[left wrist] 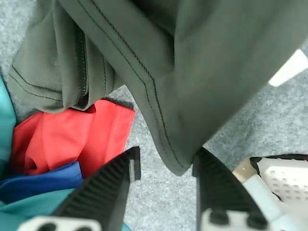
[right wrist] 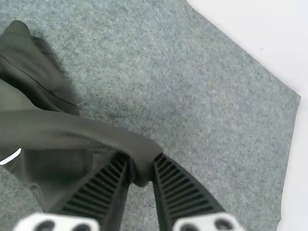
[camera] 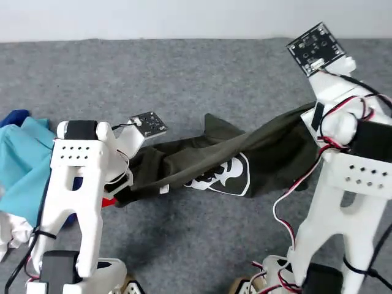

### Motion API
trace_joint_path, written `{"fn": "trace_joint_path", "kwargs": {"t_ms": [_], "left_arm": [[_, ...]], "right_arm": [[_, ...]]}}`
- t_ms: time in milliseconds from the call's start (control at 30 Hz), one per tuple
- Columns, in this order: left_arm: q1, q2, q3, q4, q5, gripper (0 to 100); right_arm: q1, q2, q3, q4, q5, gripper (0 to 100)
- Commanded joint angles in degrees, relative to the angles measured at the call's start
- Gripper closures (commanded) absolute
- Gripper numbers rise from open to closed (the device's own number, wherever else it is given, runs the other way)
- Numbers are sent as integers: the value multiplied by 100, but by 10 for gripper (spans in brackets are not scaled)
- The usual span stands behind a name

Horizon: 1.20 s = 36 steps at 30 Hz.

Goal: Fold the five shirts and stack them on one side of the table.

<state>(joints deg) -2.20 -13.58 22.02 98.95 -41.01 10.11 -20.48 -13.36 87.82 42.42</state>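
Observation:
A dark olive shirt (camera: 263, 153) with a white print hangs stretched between the two arms, above the grey mat (camera: 184, 79). My right gripper (right wrist: 140, 161) is shut on one bunched end of this shirt (right wrist: 57, 134), held up at the right side (camera: 315, 113). My left gripper (left wrist: 166, 154) is open at the shirt's other end (camera: 122, 184). A stitched hem corner of the shirt (left wrist: 216, 62) hangs between its spread fingers (left wrist: 110, 187). Left of it lies a pile with a red shirt (left wrist: 72, 134), a blue shirt (left wrist: 43, 183) and a teal shirt (camera: 24, 159).
A white garment (camera: 7, 233) lies at the pile's near left edge. The mat's far edge meets a white surface (right wrist: 269, 43) beyond the right gripper. Bare mat stretches behind the shirt and in front between the two arm bases.

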Motion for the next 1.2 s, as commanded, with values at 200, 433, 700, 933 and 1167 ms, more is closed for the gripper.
{"fn": "trace_joint_path", "kwargs": {"t_ms": [200, 433, 700, 933, 1167], "left_arm": [[545, -1890, 75, 185, -18, 815], [941, -2365, 1042, 185, 202, 815], [1600, -2338, 1631, 132, 202, 815], [1679, -1776, 1930, -325, 202, 815], [1723, -79, 1376, -747, 211, 815]], "right_arm": [[92, 233, 167, -22, 18, 987], [110, 233, 176, -163, 18, 987], [84, 259, 185, -171, 18, 987], [66, 259, 185, -180, 18, 987], [66, 259, 193, -171, 18, 987]]}}
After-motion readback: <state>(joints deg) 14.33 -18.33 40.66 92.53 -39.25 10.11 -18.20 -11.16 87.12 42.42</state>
